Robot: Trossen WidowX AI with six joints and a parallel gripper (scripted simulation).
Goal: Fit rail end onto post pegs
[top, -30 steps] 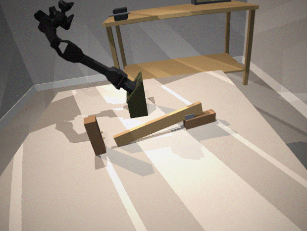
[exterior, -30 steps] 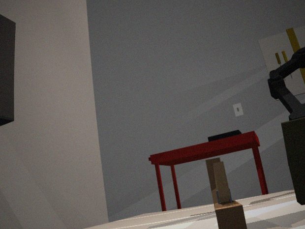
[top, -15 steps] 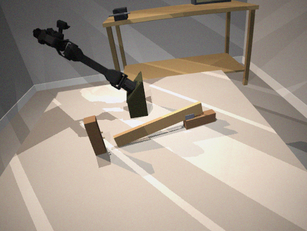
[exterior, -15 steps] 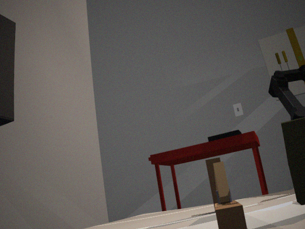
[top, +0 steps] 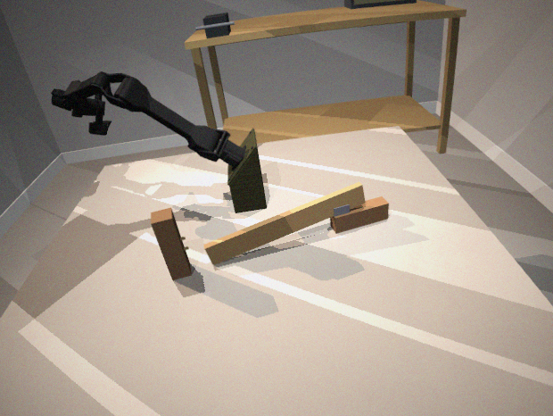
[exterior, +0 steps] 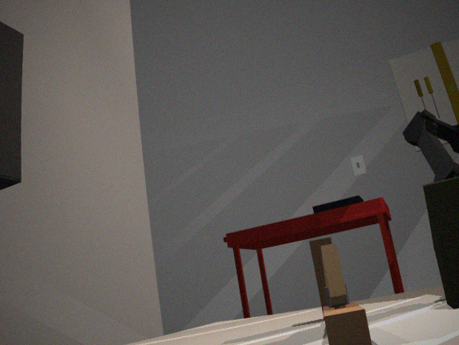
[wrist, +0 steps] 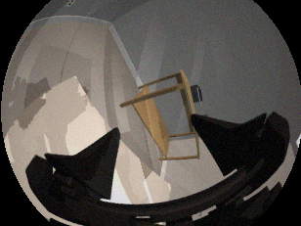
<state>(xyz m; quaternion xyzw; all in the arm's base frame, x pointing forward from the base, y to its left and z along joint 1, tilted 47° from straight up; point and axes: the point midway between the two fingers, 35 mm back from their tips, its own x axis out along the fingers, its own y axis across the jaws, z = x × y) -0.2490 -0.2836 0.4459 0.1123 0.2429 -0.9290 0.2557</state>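
Note:
The wooden rail (top: 285, 221) (exterior: 334, 269) slopes, its near end low at the table and its far end raised over the low footboard block (top: 364, 216) (exterior: 346, 328), between the sides of the grey bracket (top: 341, 210). The short brown post (top: 171, 245) (exterior: 316, 259) stands upright, apart from the rail's near end. Two small pegs stick out of its side toward the rail, the lower peg (top: 186, 247) near the rail's end height. The holes in the rail end are hidden. My gripper (wrist: 154, 124) is open and empty, high up and well away from the rail, beyond the post in the top view.
The arm's dark green pedestal (top: 248, 185) (exterior: 441, 237) stands behind the rail. A wooden workbench (top: 326, 23) (wrist: 153, 121) is in the background. A red table (exterior: 303, 226) stands beyond the post in the exterior view.

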